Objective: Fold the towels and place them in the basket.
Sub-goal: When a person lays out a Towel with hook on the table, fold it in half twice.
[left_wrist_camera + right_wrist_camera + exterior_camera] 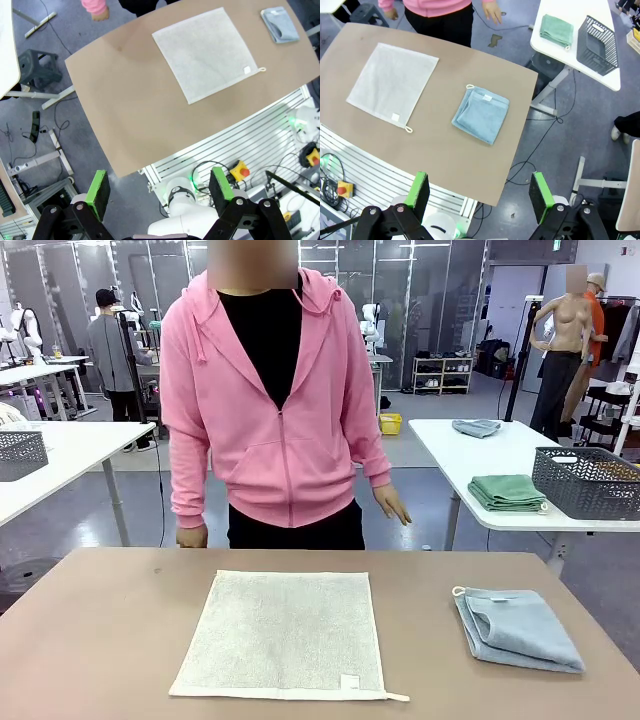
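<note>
A cream-white towel (285, 635) lies spread flat in the middle of the brown table (100, 640), its label tag at the near corner. A light blue towel (518, 628) lies folded near the right edge. In the left wrist view, the cream towel (202, 52) and blue towel (280, 25) are far below my left gripper (159, 185), which is open and empty, off the table's near side. My right gripper (479, 189) is open and empty, high above the cream towel (392, 87) and blue towel (481, 114). A dark grey mesh basket (590, 483) stands on a neighbouring white table.
A person in a pink hoodie (275, 410) stands at the far edge, hands (392, 505) hanging off the table. A folded green towel (508, 492) lies beside the basket (597, 37). Another mesh basket (20, 453) sits on a white table at the left.
</note>
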Action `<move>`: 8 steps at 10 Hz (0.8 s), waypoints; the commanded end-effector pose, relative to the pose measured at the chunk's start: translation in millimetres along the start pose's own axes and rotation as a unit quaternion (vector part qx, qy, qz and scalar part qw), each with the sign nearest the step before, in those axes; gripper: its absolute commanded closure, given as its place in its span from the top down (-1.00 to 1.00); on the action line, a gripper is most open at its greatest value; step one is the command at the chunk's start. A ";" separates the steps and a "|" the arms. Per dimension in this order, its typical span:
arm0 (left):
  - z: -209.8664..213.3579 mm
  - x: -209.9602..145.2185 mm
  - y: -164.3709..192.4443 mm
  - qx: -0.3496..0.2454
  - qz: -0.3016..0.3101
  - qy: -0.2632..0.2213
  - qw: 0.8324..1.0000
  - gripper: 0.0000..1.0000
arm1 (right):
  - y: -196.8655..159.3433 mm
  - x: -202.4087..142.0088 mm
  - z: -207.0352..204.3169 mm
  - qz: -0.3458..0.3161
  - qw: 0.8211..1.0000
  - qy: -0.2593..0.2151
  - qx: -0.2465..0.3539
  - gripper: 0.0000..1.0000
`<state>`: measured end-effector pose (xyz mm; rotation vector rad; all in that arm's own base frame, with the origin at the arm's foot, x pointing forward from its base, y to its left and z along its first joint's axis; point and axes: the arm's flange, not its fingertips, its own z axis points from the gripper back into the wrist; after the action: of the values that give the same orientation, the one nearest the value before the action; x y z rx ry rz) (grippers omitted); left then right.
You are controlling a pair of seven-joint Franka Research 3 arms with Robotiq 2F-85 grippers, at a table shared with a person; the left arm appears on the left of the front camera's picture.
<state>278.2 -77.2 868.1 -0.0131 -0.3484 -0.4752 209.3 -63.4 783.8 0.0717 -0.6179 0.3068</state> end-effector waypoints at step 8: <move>-13.8 -10.6 -32.9 -0.004 -0.122 -0.004 0.993 1.00 | 82.1 -4.2 -20.6 0.219 0.975 0.029 0.006 1.00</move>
<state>270.8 -94.9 864.8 0.0027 -0.3456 -0.6060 198.1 -2.7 776.0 -0.0077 -0.5747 0.5887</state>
